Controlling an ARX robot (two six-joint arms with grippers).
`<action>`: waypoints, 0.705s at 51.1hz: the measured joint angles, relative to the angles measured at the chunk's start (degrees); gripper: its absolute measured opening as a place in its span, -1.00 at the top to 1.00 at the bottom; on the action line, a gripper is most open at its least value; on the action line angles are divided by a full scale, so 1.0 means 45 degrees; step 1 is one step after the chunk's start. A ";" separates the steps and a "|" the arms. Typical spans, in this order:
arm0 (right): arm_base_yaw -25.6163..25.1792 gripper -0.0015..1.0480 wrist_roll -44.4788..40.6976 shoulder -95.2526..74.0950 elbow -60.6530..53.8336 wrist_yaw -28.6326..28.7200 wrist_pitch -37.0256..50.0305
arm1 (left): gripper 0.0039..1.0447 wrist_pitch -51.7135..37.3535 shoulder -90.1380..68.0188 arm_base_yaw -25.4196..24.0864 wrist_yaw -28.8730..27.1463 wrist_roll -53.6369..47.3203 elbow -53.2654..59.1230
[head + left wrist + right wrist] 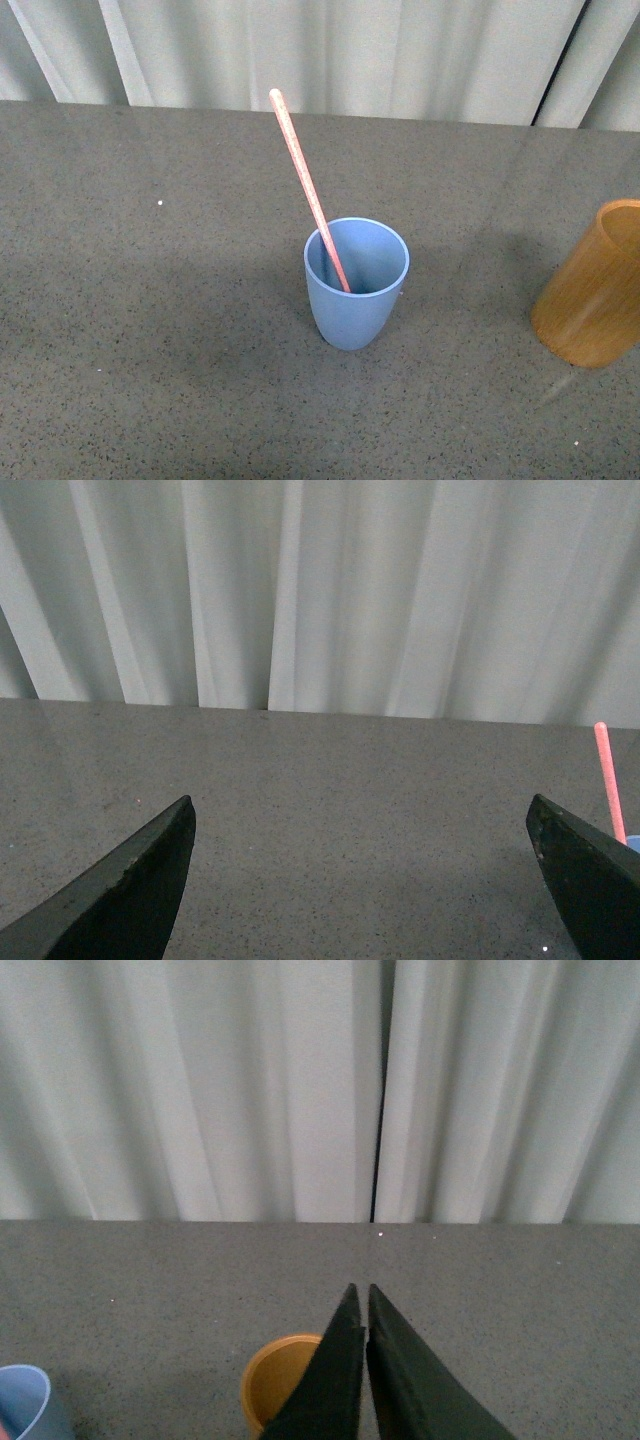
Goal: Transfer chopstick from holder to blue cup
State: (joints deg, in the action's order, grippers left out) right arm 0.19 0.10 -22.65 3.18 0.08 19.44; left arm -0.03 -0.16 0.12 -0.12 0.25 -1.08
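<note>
In the front view one pink-red chopstick (pixel 308 190) stands in the blue cup (pixel 355 285) mid-table, leaning up and to the left over its rim. The orange-brown holder (pixel 594 288) stands at the right edge of that view, cut off by the frame. Neither arm shows there. My left gripper (pixel 360 815) is open over bare table, with the chopstick's top (pixel 608 775) at the far side of its view. My right gripper (pixel 360 1290) is shut with nothing between its jaws, above the holder (pixel 275 1375), whose inside looks empty. A part of the blue cup (pixel 25 1400) shows there too.
The dark grey speckled tabletop (pixel 150 330) spreads round both cups. A pale curtain (pixel 330 50) hangs along the table's far edge.
</note>
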 joint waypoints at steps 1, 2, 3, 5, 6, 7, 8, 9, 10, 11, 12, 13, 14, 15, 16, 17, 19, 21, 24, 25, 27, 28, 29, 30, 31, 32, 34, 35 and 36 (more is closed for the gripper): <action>0.0000 0.98 -0.0015 0.0097 -0.0019 0.0010 -0.0063 | -0.87 0.0000 0.0000 0.0000 0.0000 0.0000 0.0000; 0.0000 0.98 -0.0019 0.0141 -0.0029 0.0005 -0.0097 | -0.87 0.0000 0.0000 0.0000 0.0000 -0.0005 0.0000; 0.0000 0.98 -0.0015 0.0228 -0.0058 0.0005 -0.0165 | -0.87 0.0000 0.0000 0.0000 0.0000 0.0000 0.0000; -0.0005 0.98 -0.0015 0.0364 -0.0097 -0.0005 -0.0267 | -0.87 0.0000 0.0000 0.0000 0.0000 0.0000 0.0000; -0.0010 0.98 -0.0015 0.0452 -0.0131 -0.0034 -0.0335 | -0.87 0.0000 0.0000 0.0000 0.0000 -0.0005 0.0000; -0.0010 0.98 -0.0015 0.0544 -0.0155 -0.0029 -0.0403 | -0.87 0.0000 0.0000 0.0000 0.0005 0.0000 0.0000; -0.0010 0.98 -0.0015 0.0593 -0.0170 -0.0029 -0.0437 | -0.87 0.0000 0.0000 0.0000 0.0010 0.0000 0.0000; -0.0015 0.98 -0.0015 0.0680 -0.0194 -0.0029 -0.0505 | -0.87 0.0000 0.0000 0.0000 0.0015 0.0000 0.0000; -0.0015 0.98 -0.0015 0.0767 -0.0214 -0.0034 -0.0568 | -0.87 0.0000 0.0000 0.0000 0.0015 -0.0005 0.0000; -0.0015 0.98 -0.0015 0.0811 -0.0223 -0.0029 -0.0602 | -0.87 0.0000 0.0000 0.0000 0.0010 0.0000 0.0000; -0.0019 0.98 -0.0015 0.0889 -0.0248 -0.0029 -0.0651 | -0.87 0.0000 0.0000 0.0000 0.0015 0.0000 0.0000; -0.0019 0.98 -0.0015 0.0933 -0.0335 -0.0029 -0.0568 | -0.87 0.0000 0.0000 0.0000 0.0015 0.0000 0.0000; -0.0019 0.98 -0.0015 0.0967 -0.0384 -0.0029 -0.0500 | -0.87 0.0000 0.0000 0.0000 0.0015 0.0000 0.0000; -0.0019 0.98 -0.0015 0.1049 -0.0471 -0.0024 -0.0427 | -0.87 0.0000 0.0000 0.0000 0.0010 0.0000 0.0000; -0.0019 0.98 -0.0015 0.1122 -0.0481 -0.0019 -0.0461 | -0.87 0.0000 0.0000 0.0000 0.0010 0.0000 0.0000; -0.0019 0.98 -0.0015 0.1156 -0.0486 -0.0015 -0.0486 | -0.87 0.0000 0.0000 0.0000 0.0000 0.0000 0.0000; -0.0019 0.98 -0.0015 0.1311 -0.0486 -0.0010 -0.0559 | -0.87 0.0000 0.0000 0.0000 0.0005 0.0000 0.0000; -0.0019 0.98 -0.0015 0.1438 -0.0486 -0.0010 -0.0695 | -0.87 0.0000 0.0000 0.0000 0.0005 0.0000 0.0000; -0.0019 0.98 -0.0015 0.1651 -0.0486 -0.0019 -0.0884 | -0.87 0.0000 0.0000 0.0000 0.0010 0.0000 0.0000; -0.0019 0.98 -0.0010 0.1734 -0.0486 -0.0024 -0.0971 | -0.87 0.0000 0.0000 0.0000 0.0005 0.0000 0.0000; -0.0019 0.98 -0.0015 0.1855 -0.0486 -0.0024 -0.1088 | -0.87 0.0000 0.0000 0.0000 0.0010 0.0000 0.0000; -0.0019 0.98 -0.0015 0.1938 -0.0486 -0.0024 -0.1161 | -0.87 0.0000 0.0000 0.0000 0.0005 0.0000 0.0000; -0.0019 0.98 -0.0015 0.1977 -0.0486 -0.0024 -0.1200 | -0.87 0.0000 0.0000 0.0000 0.0010 0.0000 0.0000; -0.0019 0.98 -0.0015 0.2055 -0.0486 -0.0024 -0.1277 | -0.87 0.0000 0.0000 0.0000 0.0010 0.0000 0.0000; -0.0019 0.98 -0.0015 0.2123 -0.0486 -0.0024 -0.1345 | -0.87 0.0000 0.0000 0.0000 0.0010 0.0000 0.0000; -0.0019 0.98 -0.0015 0.2161 -0.0486 -0.0024 -0.1384 | -0.87 0.0000 0.0000 0.0000 0.0010 0.0000 0.0000; -0.0019 0.98 -0.0010 0.2293 -0.0486 -0.0019 -0.1525 | -0.87 0.0000 0.0000 0.0000 0.0010 0.0000 0.0000; -0.0019 0.98 -0.0015 0.2327 -0.0486 -0.0024 -0.1559 | -0.87 0.0000 0.0000 0.0000 0.0010 0.0000 0.0000; -0.0019 0.98 -0.0015 0.2395 -0.0486 -0.0019 -0.1622 | -0.87 0.0000 0.0000 0.0000 0.0010 0.0000 0.0000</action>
State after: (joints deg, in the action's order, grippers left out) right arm 0.10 0.03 -11.88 0.99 -0.01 12.14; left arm -0.03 -0.16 0.12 -0.08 0.25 -1.08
